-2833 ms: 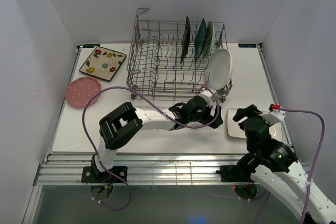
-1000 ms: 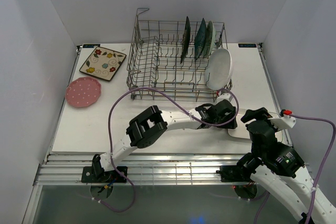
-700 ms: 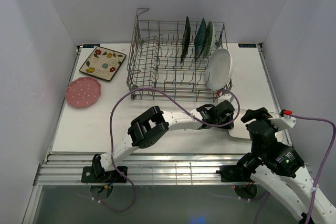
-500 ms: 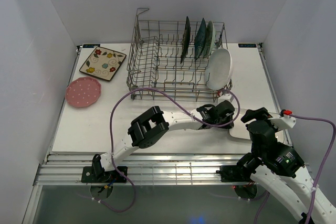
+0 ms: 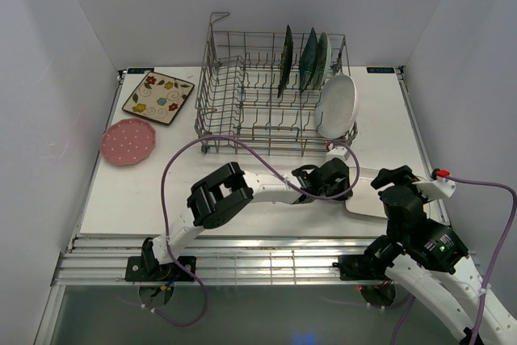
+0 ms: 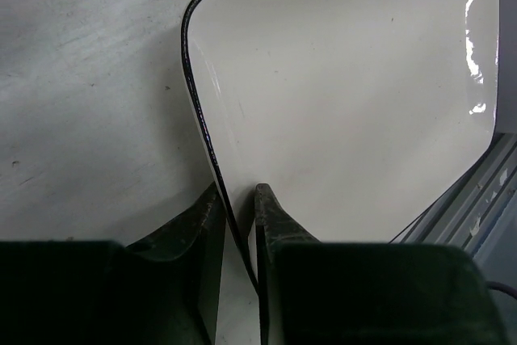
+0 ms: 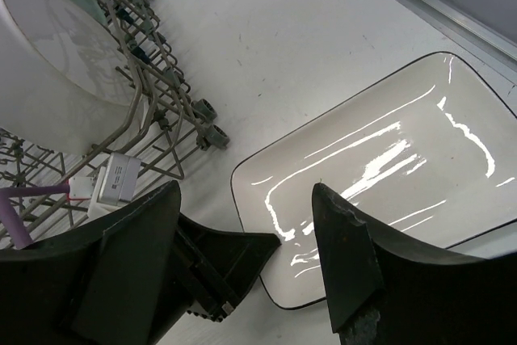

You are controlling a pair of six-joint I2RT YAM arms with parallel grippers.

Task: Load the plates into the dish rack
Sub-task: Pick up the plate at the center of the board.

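The white rectangular plate (image 5: 363, 199) (image 6: 347, 103) (image 7: 380, 159), edged in a thin black line, lies on the table in front of the dish rack (image 5: 242, 94). My left gripper (image 5: 342, 187) (image 6: 237, 199) is shut on its left rim, one finger above and one below. My right gripper (image 5: 394, 177) (image 7: 246, 191) hangs open high over the plate, holding nothing. In the rack's right end stand a dark plate (image 5: 287, 58), a teal plate (image 5: 309, 58), a mint-green plate (image 5: 323, 54) and a white oval plate (image 5: 338, 107).
A cream floral square plate (image 5: 158, 97) and a pink dotted round plate (image 5: 128, 140) lie flat at the far left of the table. The rack's wire corner and feet (image 7: 153, 111) stand close to the rectangular plate. The table's front edge runs just in front of it.
My left gripper has shut on the rectangular plate's rim and drawn back a little to the left, bringing the plate with it. The right arm has stayed still.
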